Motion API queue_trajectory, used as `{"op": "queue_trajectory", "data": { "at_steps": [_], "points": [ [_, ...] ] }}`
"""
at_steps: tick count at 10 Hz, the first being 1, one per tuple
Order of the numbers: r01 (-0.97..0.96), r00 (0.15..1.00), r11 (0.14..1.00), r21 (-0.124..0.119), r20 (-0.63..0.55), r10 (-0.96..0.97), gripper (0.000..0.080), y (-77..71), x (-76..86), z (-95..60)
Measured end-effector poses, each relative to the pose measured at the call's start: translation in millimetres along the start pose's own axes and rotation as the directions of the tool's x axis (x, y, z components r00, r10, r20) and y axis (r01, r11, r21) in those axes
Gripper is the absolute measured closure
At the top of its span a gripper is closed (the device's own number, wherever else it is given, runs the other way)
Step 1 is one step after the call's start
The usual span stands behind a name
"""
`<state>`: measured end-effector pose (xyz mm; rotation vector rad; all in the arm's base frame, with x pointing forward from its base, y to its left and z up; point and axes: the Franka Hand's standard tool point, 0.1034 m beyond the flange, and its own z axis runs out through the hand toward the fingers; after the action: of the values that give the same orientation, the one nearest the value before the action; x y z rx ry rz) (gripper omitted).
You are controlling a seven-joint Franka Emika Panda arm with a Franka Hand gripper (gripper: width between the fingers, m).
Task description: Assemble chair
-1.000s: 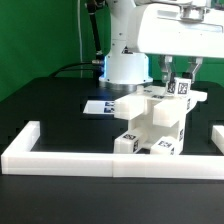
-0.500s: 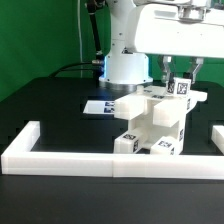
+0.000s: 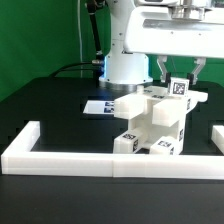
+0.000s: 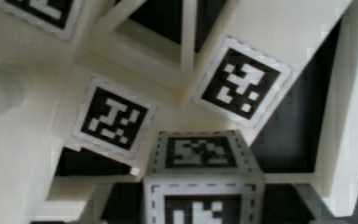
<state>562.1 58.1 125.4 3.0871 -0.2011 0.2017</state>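
**Current state**

1. The end effector (image 3: 180,78) hangs above the side of the chair (image 3: 150,118) at the exterior view's right. Its two dark fingers (image 3: 163,70) point down.
2. The fingers flank the top of an upright tagged post (image 3: 180,90), one on each side. The end effector is closed on this post.
3. The tagged post stands on the upper part of the chair, at the side towards the exterior view's right. Its square tag faces the exterior camera.
4. The chair is partly built. It rests on the black counter (image 3: 50,100), just behind the white border rail (image 3: 70,160). Tagged blocks sit at its lower front.
5. A second section of rail (image 3: 217,135) lies at the exterior view's right edge.
6. The marker board (image 3: 98,107) lies flat on the counter, behind the chair towards the exterior view's left.
7. The arm's white base (image 3: 125,65) stands behind the chair.
8. The wrist view is filled by white chair (image 4: 25,90) surfaces at close range. Five tags (image 4: 242,82) are visible there. Which part carries each tag cannot be told.
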Motion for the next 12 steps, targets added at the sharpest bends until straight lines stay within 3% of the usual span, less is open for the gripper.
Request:
{"op": "queue_trajectory", "data": {
  "at_steps": [2,4,7,12],
  "points": [
    [-0.127,0.992,0.992,0.000,0.000,0.127,0.0511,-0.1,-0.1,0.1],
    [-0.282,0.959,0.959,0.034,0.014,0.281,0.0511,3.6,0.8,0.6],
    [-0.479,0.878,0.875,0.061,0.038,0.478,0.0511,5.2,1.2,1.1],
    [-0.754,0.657,0.655,0.058,0.072,0.750,0.0511,5.2,1.7,1.5]
  ]
}}
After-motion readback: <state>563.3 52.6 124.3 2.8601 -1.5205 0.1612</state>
